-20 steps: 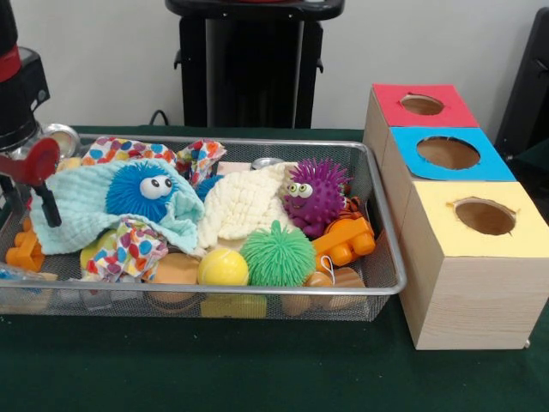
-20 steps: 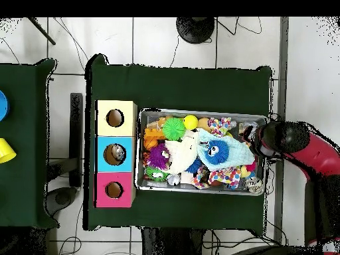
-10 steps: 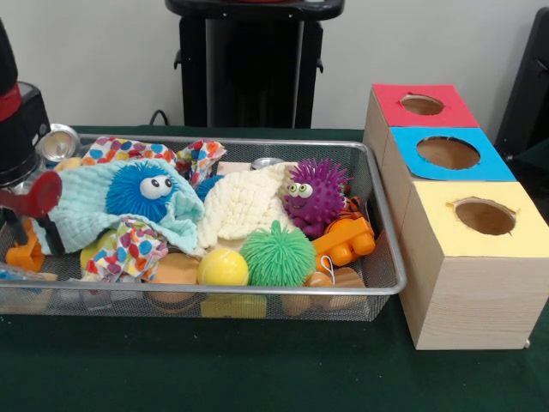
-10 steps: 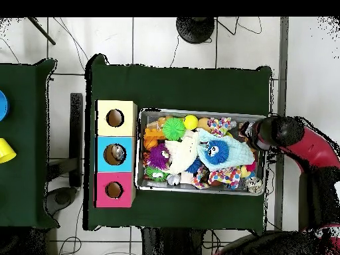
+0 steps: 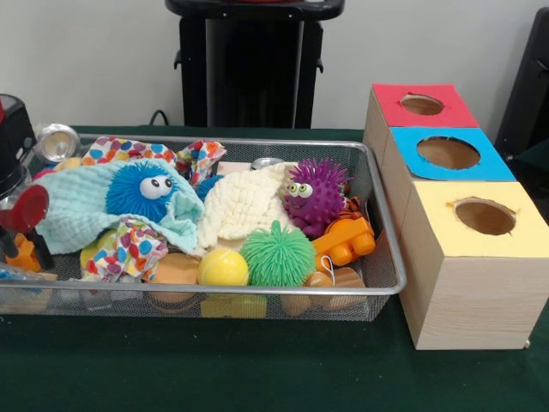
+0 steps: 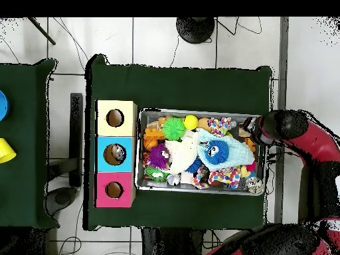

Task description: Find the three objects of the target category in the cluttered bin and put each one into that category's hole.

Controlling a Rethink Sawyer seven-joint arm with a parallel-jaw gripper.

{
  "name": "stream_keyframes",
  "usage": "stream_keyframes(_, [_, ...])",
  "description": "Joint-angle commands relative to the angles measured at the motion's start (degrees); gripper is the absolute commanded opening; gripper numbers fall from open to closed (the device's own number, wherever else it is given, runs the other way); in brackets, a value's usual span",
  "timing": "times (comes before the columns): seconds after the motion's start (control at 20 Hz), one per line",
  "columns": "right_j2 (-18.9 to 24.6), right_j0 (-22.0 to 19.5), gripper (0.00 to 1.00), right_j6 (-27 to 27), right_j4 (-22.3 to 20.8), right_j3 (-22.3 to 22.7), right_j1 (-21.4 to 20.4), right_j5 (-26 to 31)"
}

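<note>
Cans are what you are after, and only two show in the cluttered bin (image 5: pixel 384 225): one silvery can (image 5: pixel 57 142) stands at the bin's far corner on the gripper's end, its shiny top facing the front camera, and a sliver of another can (image 5: pixel 268 162) peeks over the cream cloth (image 5: pixel 243 204) near the middle of the bin's far rim. In the overhead view something silvery seems to lie in the blue-surround hole (image 6: pixel 114 155), though you cannot be sure what it is. The gripper (image 5: pixel 19 225) hangs at the bin's end farthest from the boxes, beside the light blue cloth (image 5: pixel 86 215); red and black parts show at the edge of the front view, and it is wide open, with nothing seen held between the fingers. Your main risk, as I judge it, is snagging: a descent toward the corner can from here could catch that blue cloth and drag the blue spiky ball (image 5: pixel 143 190) along. The can stands close against the wire wall, so a finger may strike the rim or tip the can. The smooth metal may slip from a shallow hold. On the carry, mind the red-surround hole (image 5: pixel 422 105) next to the blue one.
</note>
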Motion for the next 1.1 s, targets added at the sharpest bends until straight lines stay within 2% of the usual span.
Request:
stream_keyframes(0.05, [6.10,-0.65,1.00,-12.00,-1.03,-5.85,2.04,9.50])
stream_keyframes(0.25, [6.04,-0.53,1.00,-12.24,-1.56,-7.70,2.30,11.41])
stream_keyframes(0.5, [5.04,0.21,1.00,-11.45,-3.12,-10.35,3.86,11.06])
stream_keyframes(0.75, [1.78,2.71,1.00,-11.22,-7.92,-13.87,6.26,9.33])
stream_keyframes(1.1, [2.06,3.63,1.00,-11.11,-10.77,-15.92,7.73,7.54])
